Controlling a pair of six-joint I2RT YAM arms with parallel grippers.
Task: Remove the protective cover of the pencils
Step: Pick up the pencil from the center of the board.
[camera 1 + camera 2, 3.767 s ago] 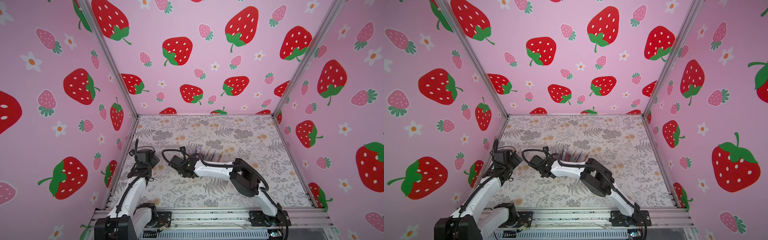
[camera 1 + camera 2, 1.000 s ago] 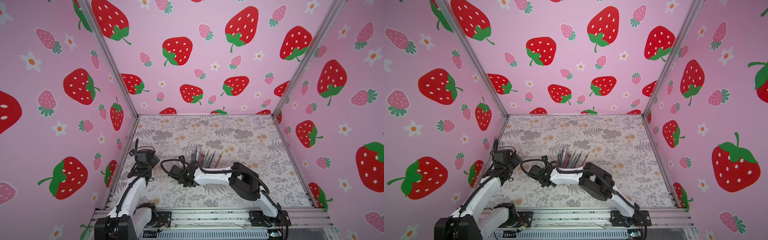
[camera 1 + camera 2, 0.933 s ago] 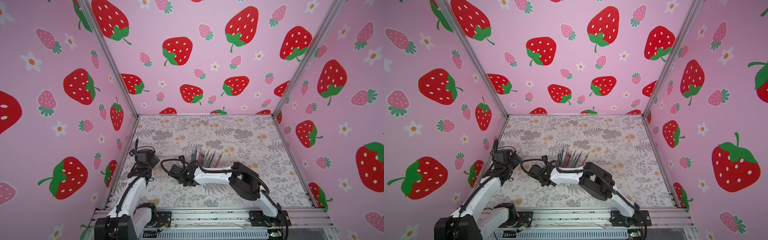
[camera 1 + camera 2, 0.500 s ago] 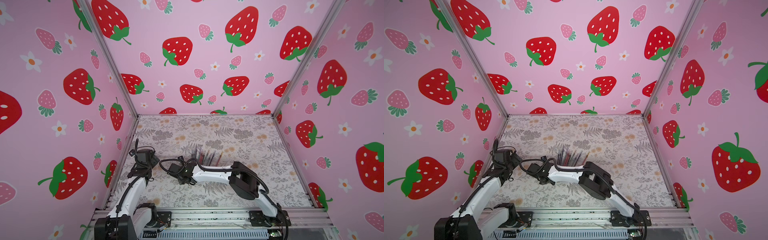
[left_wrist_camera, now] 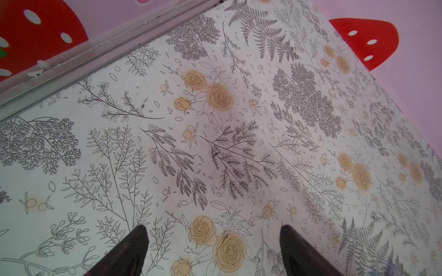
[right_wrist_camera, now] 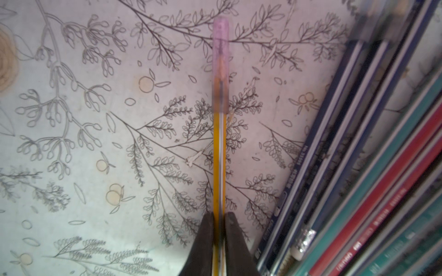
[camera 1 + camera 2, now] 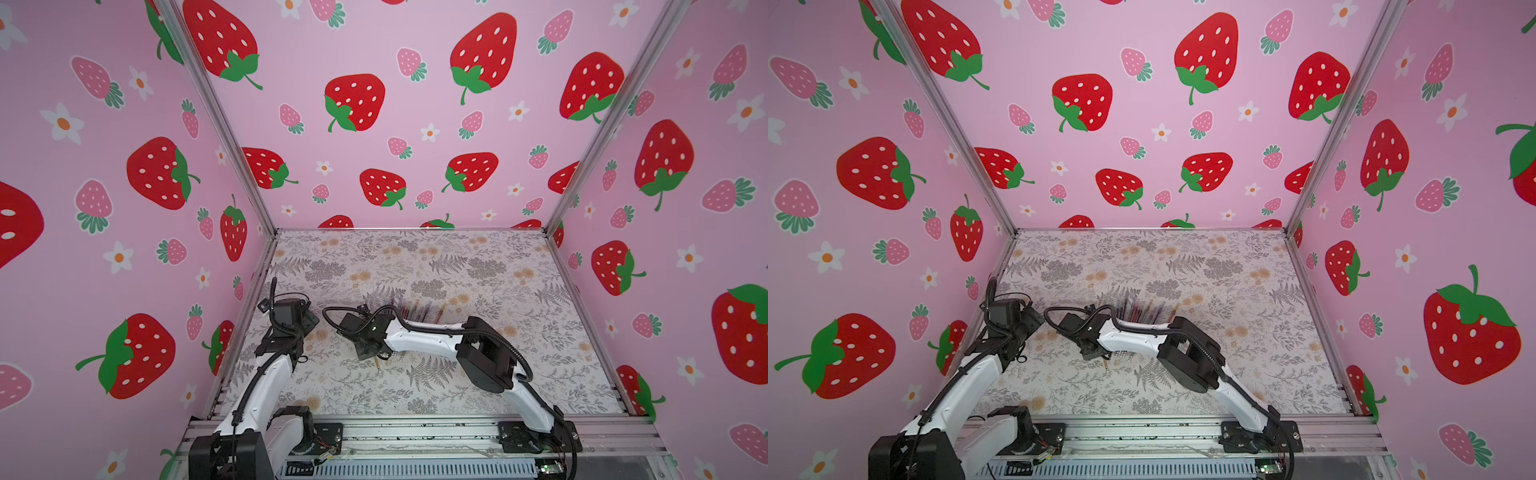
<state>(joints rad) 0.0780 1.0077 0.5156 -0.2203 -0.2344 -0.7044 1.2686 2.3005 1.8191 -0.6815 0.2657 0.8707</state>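
Note:
My right gripper is shut on a gold pencil, which runs straight out from between the fingers. A translucent pink protective cover sits over the pencil's sharpened tip. Beside it lie the other pencils, dark blue, teal and red, side by side on the table. In both top views these pencils show behind the right arm, and a short gold end pokes out under the right gripper. My left gripper hangs open over bare table at the left, with nothing between its fingers.
The floral table is closed in by pink strawberry walls. An aluminium rail runs along its left edge close to the left gripper. The right arm's elbow reaches across the near middle.
The right wrist has shifted slightly and its gripper has closed on the gold pencil. The left arm has stayed where it was, jaws open.

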